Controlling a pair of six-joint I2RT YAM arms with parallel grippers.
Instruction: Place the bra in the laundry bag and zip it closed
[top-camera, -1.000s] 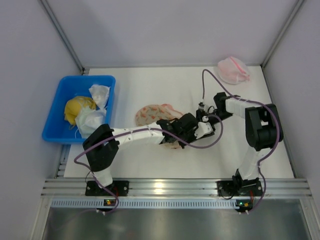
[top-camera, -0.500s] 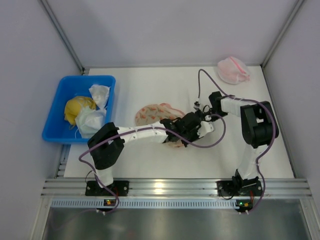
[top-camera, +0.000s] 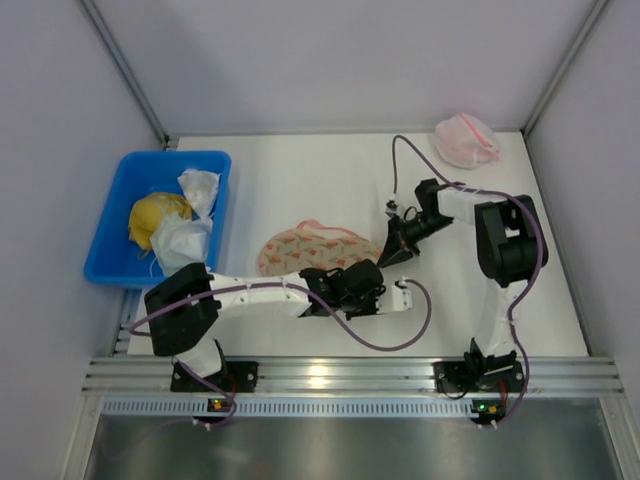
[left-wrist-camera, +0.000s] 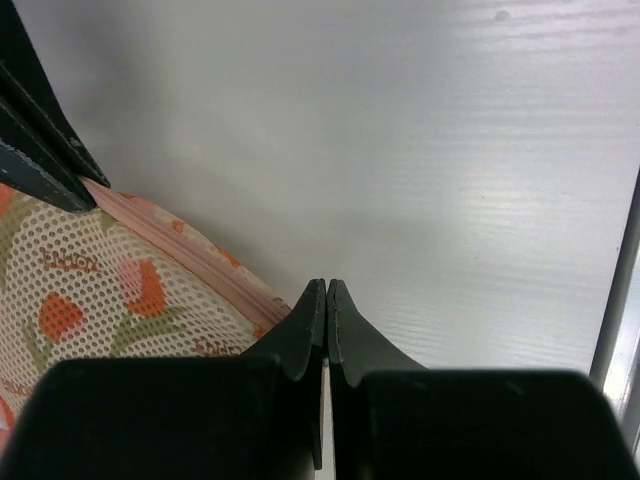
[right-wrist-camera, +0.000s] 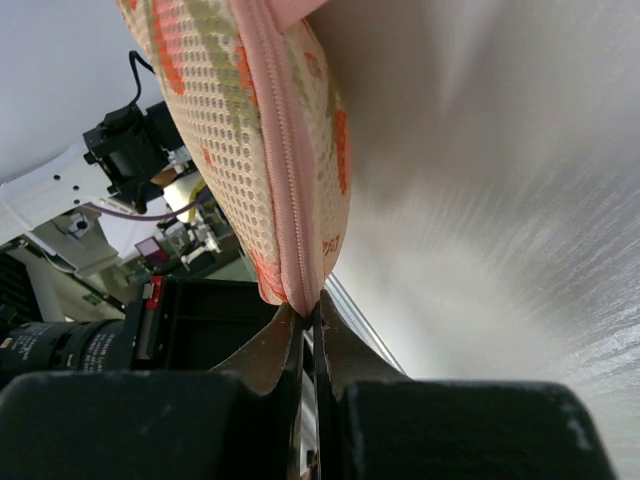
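— The right hand (right-wrist-camera: 311, 303) was pinched shut on the end of the laundry bag (right-wrist-camera: 215, 110), at its zipper (right-wrist-camera: 283, 150). The left?
— The left hand (left-wrist-camera: 326, 292) was shut on the bag's edge, at the zipper strip.
— The bra?
— Nowhere in sight, so probably inside. The visible zipper looked closed; little seemed left.
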